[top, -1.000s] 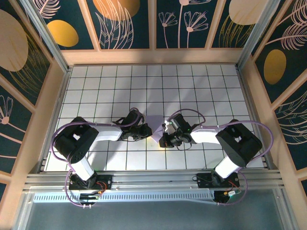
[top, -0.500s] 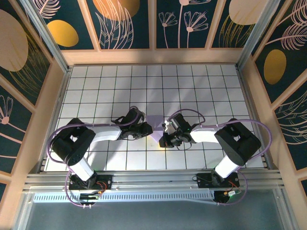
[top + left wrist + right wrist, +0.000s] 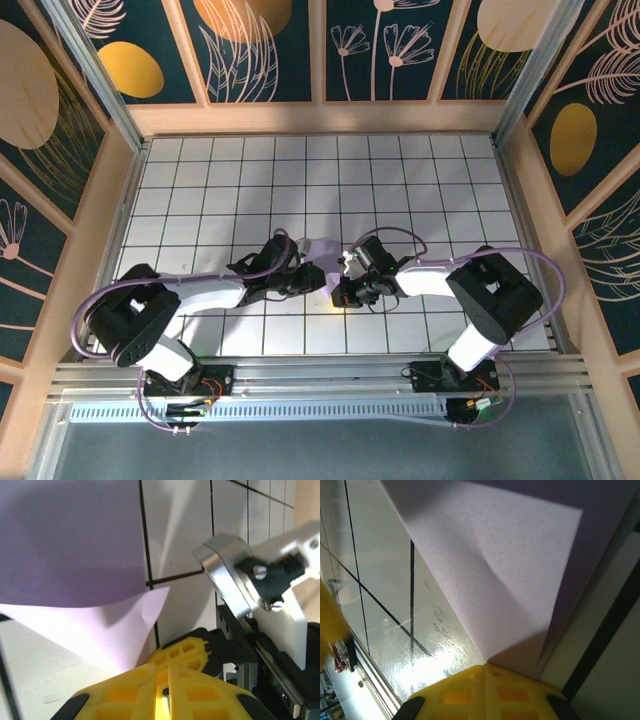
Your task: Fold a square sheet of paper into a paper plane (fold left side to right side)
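Overhead, the grippers meet nose to nose at the middle of the table (image 3: 250,180). The paper (image 3: 322,250) sits right between them, a small folded lavender patch. It's wide toward the far wall and narrows toward the near edge, but it's too small to call its long axis. The left gripper (image 3: 162,680), jaws almost together, hovers above the paper. The right gripper (image 3: 485,690), clamped tight, nips a folded corner.

Top view overlooks whole desk (image 3: 200,170); both wrist views sit close to the square sheet of paper (image 3: 75,545), from opposite sides.
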